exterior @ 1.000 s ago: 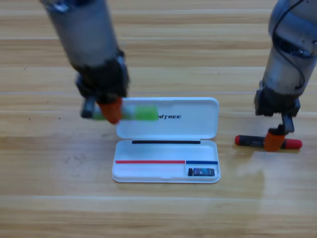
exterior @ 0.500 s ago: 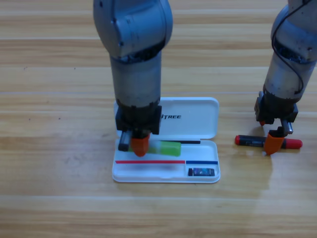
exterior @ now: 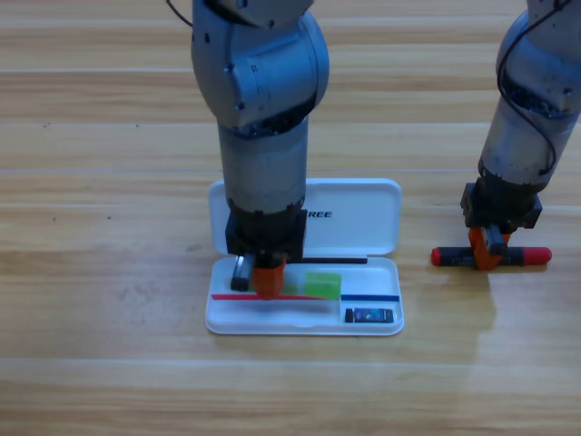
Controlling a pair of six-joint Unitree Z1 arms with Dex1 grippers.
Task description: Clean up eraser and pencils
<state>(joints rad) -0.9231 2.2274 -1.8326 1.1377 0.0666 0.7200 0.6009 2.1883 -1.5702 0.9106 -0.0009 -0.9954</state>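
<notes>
Green pencil (exterior: pixel 321 284) lower now, left gripper (exterior: pixel 267 281) clamped around it.

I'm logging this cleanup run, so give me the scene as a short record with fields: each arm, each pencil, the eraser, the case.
left gripper: low over the tray of the open white case, shut on the green pencil
green pencil: over the tray's long slot, held at one end
right gripper: down on the black pencil; shut around its middle
black pencil: flat on the table, right of the case
eraser: in the tray's small bottom-right compartment
</notes>
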